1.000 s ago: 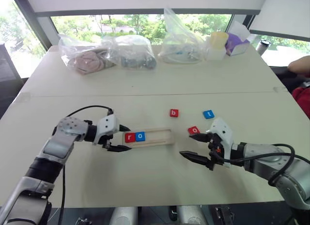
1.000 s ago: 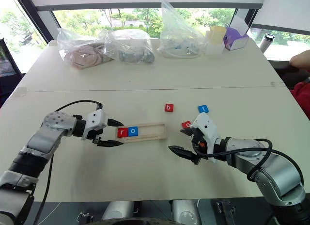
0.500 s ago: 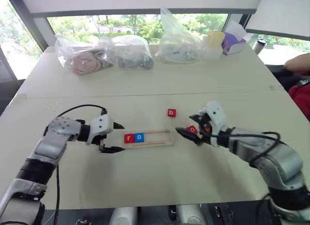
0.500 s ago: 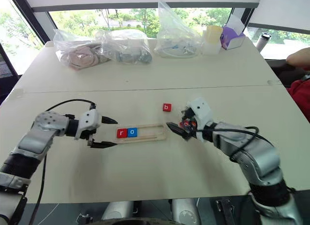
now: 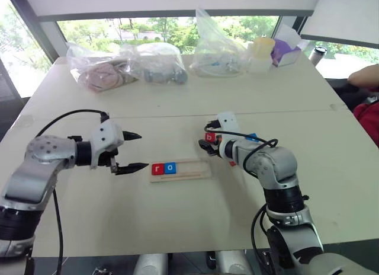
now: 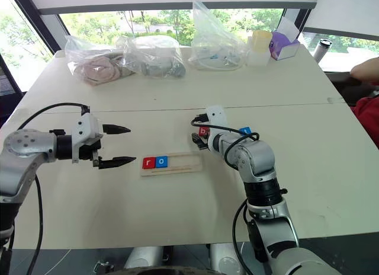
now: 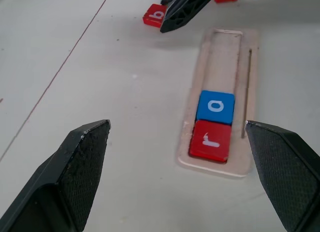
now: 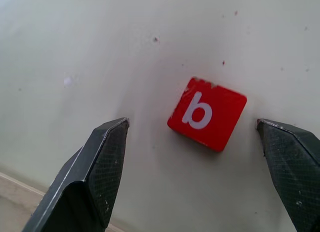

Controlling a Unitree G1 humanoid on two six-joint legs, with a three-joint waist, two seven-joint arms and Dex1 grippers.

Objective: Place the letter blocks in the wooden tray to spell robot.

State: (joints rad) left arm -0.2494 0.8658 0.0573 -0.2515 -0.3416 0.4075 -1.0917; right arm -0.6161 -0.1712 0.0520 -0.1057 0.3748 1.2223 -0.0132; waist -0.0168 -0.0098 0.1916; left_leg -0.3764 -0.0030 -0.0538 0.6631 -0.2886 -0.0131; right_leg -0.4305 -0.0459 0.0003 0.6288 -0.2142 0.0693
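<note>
From the head, the left gripper (image 5: 131, 151) hangs with jaws wide and empty just beside the wooden tray (image 5: 195, 169). Its wrist shows the red r (image 7: 210, 140) and blue o (image 7: 215, 107) seated at the tray's near end. The right wrist shows the right gripper (image 8: 192, 167) with jaws spread, empty, the red b (image 8: 207, 113) between them on the table (image 8: 75, 42).

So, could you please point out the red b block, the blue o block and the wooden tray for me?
red b block (image 8: 206, 113), right wrist view, on its white letter.
blue o block (image 7: 215, 106), left wrist view, on its top face.
wooden tray (image 7: 226, 52), left wrist view, on its bare floor.
</note>
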